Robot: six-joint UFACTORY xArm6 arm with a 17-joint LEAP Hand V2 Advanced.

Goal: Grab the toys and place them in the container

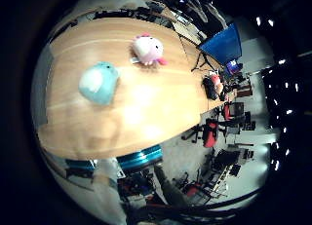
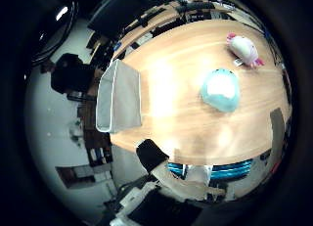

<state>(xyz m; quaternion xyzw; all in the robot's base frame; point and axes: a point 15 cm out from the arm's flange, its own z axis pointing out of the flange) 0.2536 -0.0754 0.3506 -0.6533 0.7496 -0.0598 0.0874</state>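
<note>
A teal plush toy (image 2: 220, 90) lies on the wooden table (image 2: 176, 118), well below the palm. Farther along the table lies a pink and white plush toy (image 1: 147, 49), a short way from the teal one. A grey fabric container (image 2: 120, 96) stands at the table's edge, apart from both toys. My right hand (image 2: 151, 157) hovers high over the table. Only a black and white part of it shows at the view's rim; nothing curls into view and it holds nothing.
A blue panel (image 1: 222, 45) stands past the far end of the table, beside small dark and red items (image 1: 214, 86) on the tabletop. Red and black chairs (image 1: 210, 132) stand on the floor by the table's side. A blue bar (image 1: 139, 157) runs under the near edge.
</note>
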